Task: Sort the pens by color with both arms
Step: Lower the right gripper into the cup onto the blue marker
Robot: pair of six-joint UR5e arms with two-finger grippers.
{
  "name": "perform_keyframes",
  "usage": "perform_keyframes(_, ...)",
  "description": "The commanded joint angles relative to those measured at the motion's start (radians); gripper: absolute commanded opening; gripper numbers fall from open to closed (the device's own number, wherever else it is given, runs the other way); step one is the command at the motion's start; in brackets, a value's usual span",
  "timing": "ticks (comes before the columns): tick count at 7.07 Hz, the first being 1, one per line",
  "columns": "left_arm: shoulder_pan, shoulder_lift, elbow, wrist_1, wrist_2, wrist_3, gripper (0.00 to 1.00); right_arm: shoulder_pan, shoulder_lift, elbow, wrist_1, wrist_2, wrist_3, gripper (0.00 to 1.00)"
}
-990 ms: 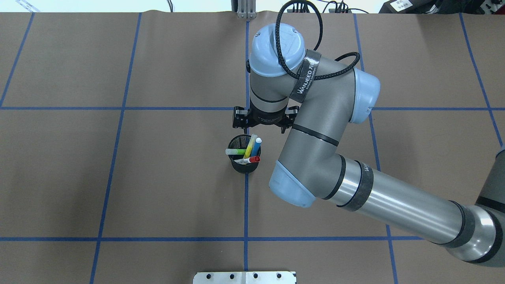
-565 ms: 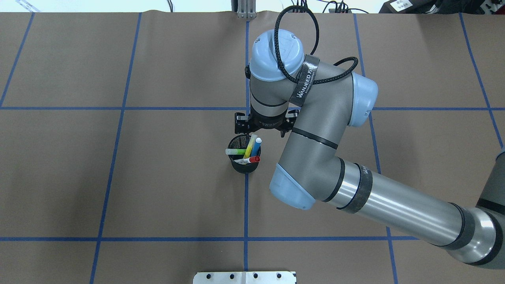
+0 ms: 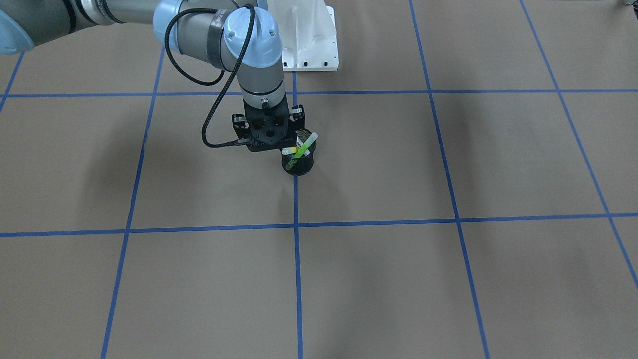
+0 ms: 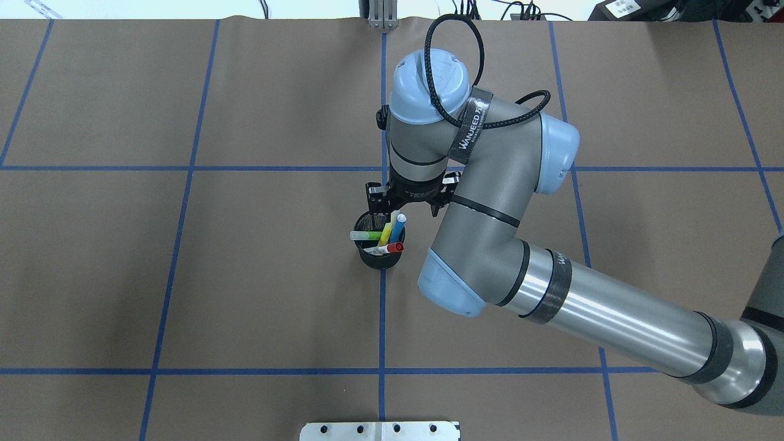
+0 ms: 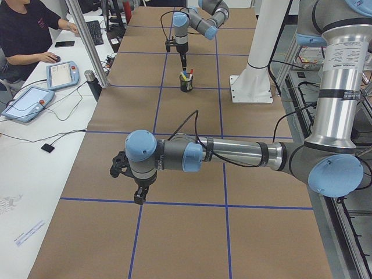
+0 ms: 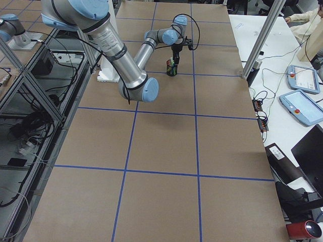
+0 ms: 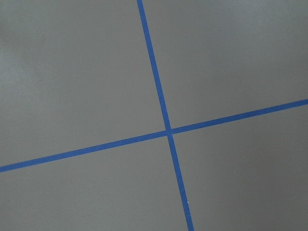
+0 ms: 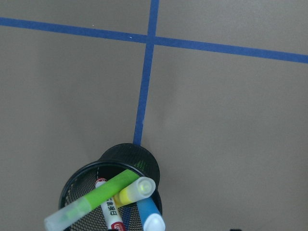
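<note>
- The pens [image 4: 386,236] lean bunched in the mesh cup [image 4: 380,262] at the centre of the table [image 4: 257,288] — tops fanning from 9 to 3 o'clock.
- Probably light, stiff, slick plastic; pinch an upper barrel.
- Right gripper [image 3: 269,135] hangs at the cup's 12 o'clock, jaws hidden — left gripper [image 5: 138,196] likewise unreadable.

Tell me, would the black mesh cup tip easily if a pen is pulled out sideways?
Probably yes: the mesh cup looks light, narrow, and stands loose on the paper. Its pens lean out above the rim, so the weight likely sits high. A straight upward pull seems safer.
</note>
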Motion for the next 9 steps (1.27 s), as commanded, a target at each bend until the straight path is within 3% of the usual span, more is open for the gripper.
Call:
perform_keyframes(1,0.0,0.001,-0.001,0.0,0.0,0.001,0.99,0.009,0.005,-0.039,0.051,0.0,-0.006,0.82)
perform_keyframes(6,0.0,0.001,0.0,0.0,0.0,-0.001,0.99,0.009,0.009,-0.04,0.052,0.025,-0.107,0.78)
perform_keyframes(9,0.0,0.001,0.002,0.0,0.0,-0.001,0.99,0.007,0.005,-0.042,0.055,0.044,-0.193,0.69)
